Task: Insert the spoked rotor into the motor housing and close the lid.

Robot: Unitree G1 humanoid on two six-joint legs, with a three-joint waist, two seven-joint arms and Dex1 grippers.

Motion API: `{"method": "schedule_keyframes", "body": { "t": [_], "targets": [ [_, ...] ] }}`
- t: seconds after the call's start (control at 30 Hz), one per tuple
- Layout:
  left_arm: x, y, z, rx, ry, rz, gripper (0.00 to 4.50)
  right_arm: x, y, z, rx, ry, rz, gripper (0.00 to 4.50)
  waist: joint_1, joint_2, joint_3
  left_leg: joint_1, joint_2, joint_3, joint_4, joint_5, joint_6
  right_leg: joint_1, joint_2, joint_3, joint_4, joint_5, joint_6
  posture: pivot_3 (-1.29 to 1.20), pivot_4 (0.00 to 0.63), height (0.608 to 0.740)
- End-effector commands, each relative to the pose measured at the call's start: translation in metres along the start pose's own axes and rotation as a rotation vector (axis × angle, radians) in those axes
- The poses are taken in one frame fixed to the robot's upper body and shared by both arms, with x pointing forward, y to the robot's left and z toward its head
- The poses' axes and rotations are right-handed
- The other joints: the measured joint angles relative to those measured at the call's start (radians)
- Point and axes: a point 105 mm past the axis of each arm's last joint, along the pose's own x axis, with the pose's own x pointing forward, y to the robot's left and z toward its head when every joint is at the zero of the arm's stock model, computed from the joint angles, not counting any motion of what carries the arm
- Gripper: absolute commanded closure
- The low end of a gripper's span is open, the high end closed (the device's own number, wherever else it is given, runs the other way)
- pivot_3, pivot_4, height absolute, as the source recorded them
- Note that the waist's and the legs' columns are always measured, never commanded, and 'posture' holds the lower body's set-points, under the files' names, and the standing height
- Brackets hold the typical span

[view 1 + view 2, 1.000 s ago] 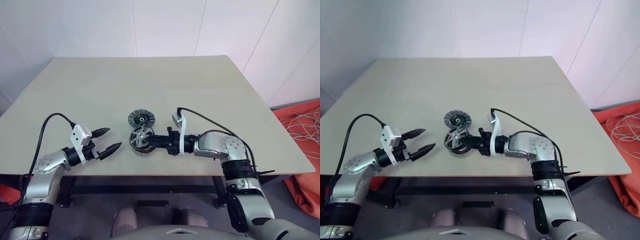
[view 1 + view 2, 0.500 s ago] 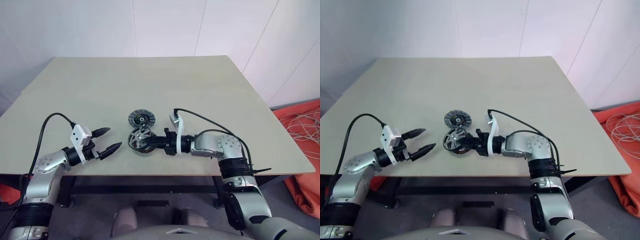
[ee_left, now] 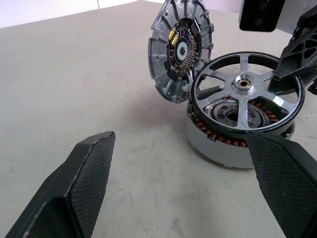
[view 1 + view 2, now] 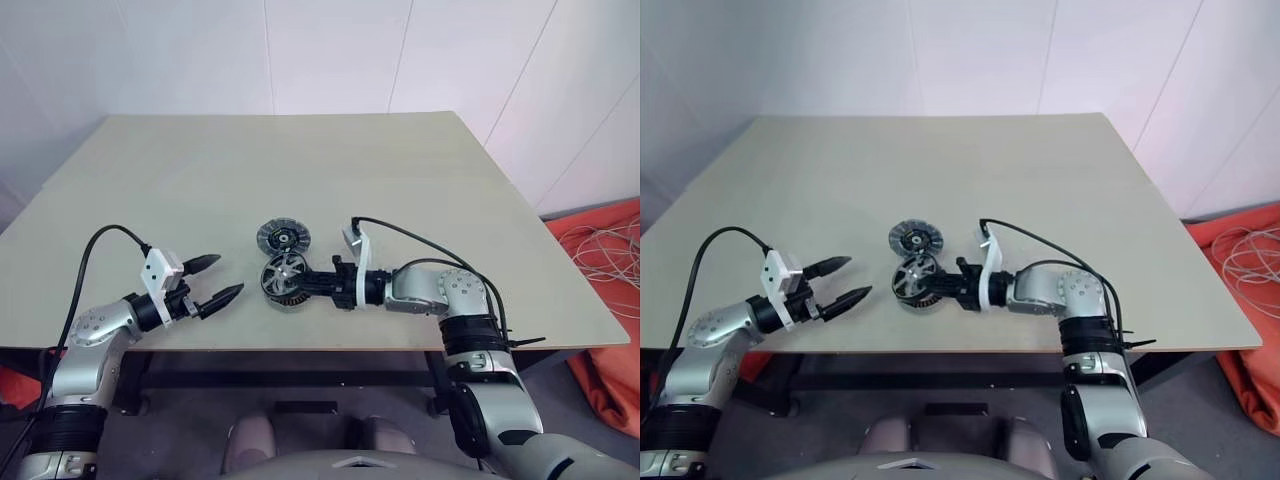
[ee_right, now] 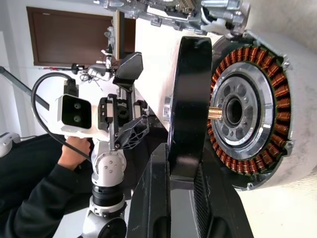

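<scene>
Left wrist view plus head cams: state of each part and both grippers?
spoked rotor: gripped by its dark rim, tilted over the housing's open top, not seated.
motor housing: upright on the table, open, copper windings exposed.
lid: off, just behind the housing, unheld.
right gripper: shut on the rotor's rim.
left gripper: open, holding nothing, apart from the parts.

walls: white panels [image 4: 330, 50] | table: beige [image 4: 300, 160] | floor: orange cloth [image 4: 605, 370]
</scene>
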Motion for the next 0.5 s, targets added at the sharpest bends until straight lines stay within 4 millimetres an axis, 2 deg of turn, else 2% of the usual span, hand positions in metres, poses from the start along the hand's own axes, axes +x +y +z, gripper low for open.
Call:
{"method": "schedule_keyframes", "body": {
  "t": [0.03, 0.2, 0.27, 0.5],
  "targets": [
    [0.0006, 0.0036, 0.0144, 0.044, -0.035, 0.002, 0.00, -0.0006, 0.0125, 0.0069, -0.029, -0.014, 0.042, 4.19, 0.000, 0.000, 0.000, 0.000, 0.000, 0.000, 0.000, 0.000, 0.000, 0.000, 0.000, 0.000, 0.000, 0.000, 0.000, 0.00, 0.000, 0.740],
    [0.0009, 0.0029, 0.0145, 0.043, -0.035, 0.001, 0.00, 0.0006, 0.0122, 0.0054, -0.033, -0.012, 0.039, 4.19, 0.000, 0.000, 0.000, 0.000, 0.000, 0.000, 0.000, 0.000, 0.000, 0.000, 0.000, 0.000, 0.000, 0.000, 0.000, 0.00, 0.000, 0.740],
    [0.0010, 0.0028, 0.0146, 0.043, -0.035, 0.001, 0.00, 0.0007, 0.0116, 0.0048, -0.040, -0.010, 0.032, 3.41, 0.000, 0.000, 0.000, 0.000, 0.000, 0.000, 0.000, 0.000, 0.000, 0.000, 0.000, 0.000, 0.000, 0.000, 0.000, 0.00, 0.000, 0.740],
    [0.0010, 0.0022, 0.0142, 0.041, -0.034, 0.000, 0.00, -0.0013, 0.0154, 0.0040, -0.064, -0.004, 0.046, 1.10, 0.000, 0.000, 0.000, 0.000, 0.000, 0.000, 0.000, 0.000, 0.000, 0.000, 0.000, 0.000, 0.001, 0.000, 0.000, 0.00, 0.000, 0.740]
  ]
}}
